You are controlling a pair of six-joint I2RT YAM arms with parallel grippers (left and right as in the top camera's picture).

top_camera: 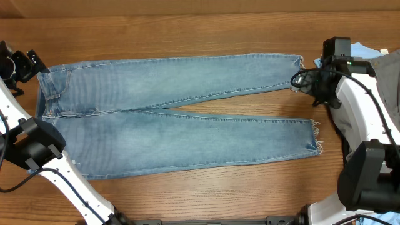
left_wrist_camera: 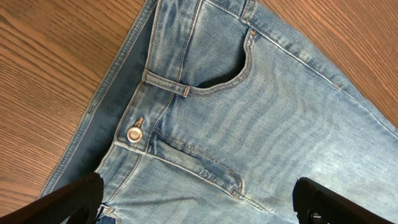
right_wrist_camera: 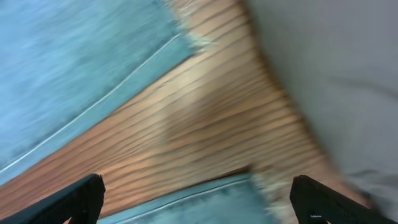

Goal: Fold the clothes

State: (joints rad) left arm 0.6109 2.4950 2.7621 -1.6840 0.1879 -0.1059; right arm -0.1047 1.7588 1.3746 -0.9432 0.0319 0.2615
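Note:
Light-blue faded jeans (top_camera: pixel 175 119) lie flat on the wooden table, waist to the left, both legs running right to frayed hems. My left gripper (top_camera: pixel 32 65) hovers at the waistband's far corner. In the left wrist view it (left_wrist_camera: pixel 199 208) stands wide open above the front pocket and the metal button (left_wrist_camera: pixel 134 134), holding nothing. My right gripper (top_camera: pixel 303 81) is at the far leg's hem. The right wrist view is blurred; there the gripper (right_wrist_camera: pixel 199 205) is open, with a frayed hem (right_wrist_camera: pixel 249 196) below it. Grey trousers (top_camera: pixel 390 81) and a bright-blue garment (top_camera: pixel 364 50) lie at the right edge.
Bare wood table (top_camera: pixel 187 37) shows behind the jeans, in front of them, and in the narrow wedge between the legs (top_camera: pixel 250 107). The grey cloth (right_wrist_camera: pixel 336 68) lies close to the right arm. More blue cloth (top_camera: pixel 382 219) shows at the bottom right corner.

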